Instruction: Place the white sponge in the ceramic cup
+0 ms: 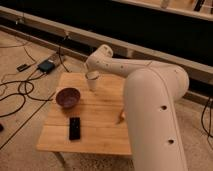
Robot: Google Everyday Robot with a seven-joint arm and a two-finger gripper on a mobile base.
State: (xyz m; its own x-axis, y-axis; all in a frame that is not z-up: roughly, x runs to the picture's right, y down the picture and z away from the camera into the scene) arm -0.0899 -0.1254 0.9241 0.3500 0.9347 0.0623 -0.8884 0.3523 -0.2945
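Note:
The ceramic cup (93, 83) appears as a small white cylinder standing on the far middle of the wooden table (100, 130). My gripper (91, 74) is at the end of the white arm, right over the cup's rim and touching or just above it. The arm hides how the gripper stands. The white sponge is not visible; it is hidden or out of view.
A dark purple bowl (68, 97) stands on the table's left. A black remote-like bar (74, 128) lies near the front left. A small tan thing (120, 118) lies by the arm's edge. My large white arm (150, 110) covers the table's right side. Cables (20, 90) and a box (46, 66) are on the floor at left.

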